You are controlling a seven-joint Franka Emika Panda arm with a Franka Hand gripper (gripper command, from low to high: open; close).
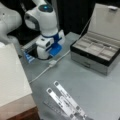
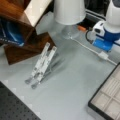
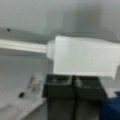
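Observation:
My gripper point(image 1: 45, 56) hangs low over the grey table point(image 1: 95, 87) at the back, near the top right in a front view point(image 2: 100, 48). In the wrist view its two dark fingers point(image 3: 58, 88) press together, shut with nothing between them. Just past the fingertips lies a white connector block point(image 3: 83, 56) on a white cable point(image 3: 22, 46). The block point(image 1: 52, 62) sits on the table right in front of the hand in both front views point(image 2: 103, 55).
An open grey compartment box point(image 1: 97, 53) stands at a front view's right, its corner in the bottom right point(image 2: 107, 100). A folding metal stand point(image 1: 65, 100) lies near the table's front point(image 2: 41, 65). A white-topped wooden shelf point(image 1: 12, 75) and a white cylinder point(image 2: 70, 11) border the table.

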